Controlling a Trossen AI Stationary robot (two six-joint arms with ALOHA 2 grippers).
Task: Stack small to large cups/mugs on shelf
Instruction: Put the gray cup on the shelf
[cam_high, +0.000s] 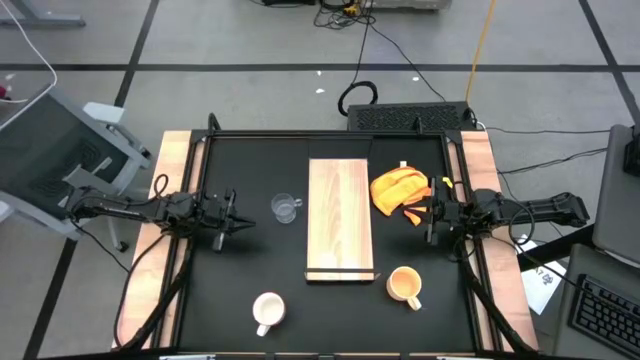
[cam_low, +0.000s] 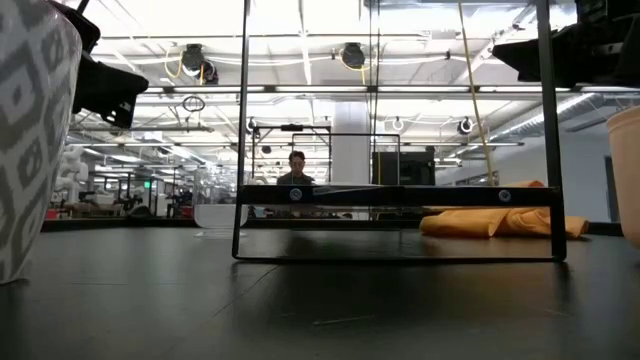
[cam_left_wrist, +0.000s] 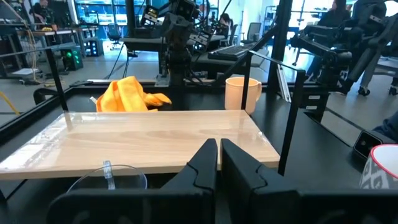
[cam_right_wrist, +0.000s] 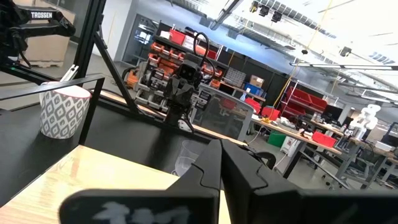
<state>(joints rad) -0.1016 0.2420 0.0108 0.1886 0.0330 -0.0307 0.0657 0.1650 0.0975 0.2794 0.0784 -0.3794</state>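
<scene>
A: Items on the table?
B: One wooden shelf (cam_high: 340, 217), standing mid-table, its board raised on a black metal frame. Nothing on it.
A: Cups?
B: Three. Glass cup (cam_high: 286, 208), just beside the shelf's left long edge. White mug (cam_high: 268, 311) with a grey pattern, near the front edge, left of the shelf. Orange mug (cam_high: 404, 286), front right, just off the shelf's near corner. All upright, all apart from each other.
A: Other goods?
B: One orange cloth (cam_high: 396, 190), crumpled, beside the shelf's right edge toward the back.
A: Arms?
B: Left gripper (cam_high: 237, 221), left of the glass cup, fingers together, holding nothing. Right gripper (cam_high: 428, 214), right of the shelf by the cloth, fingers pressed together, empty.
A: Anyone about?
B: Several people in the room beyond the table.
</scene>
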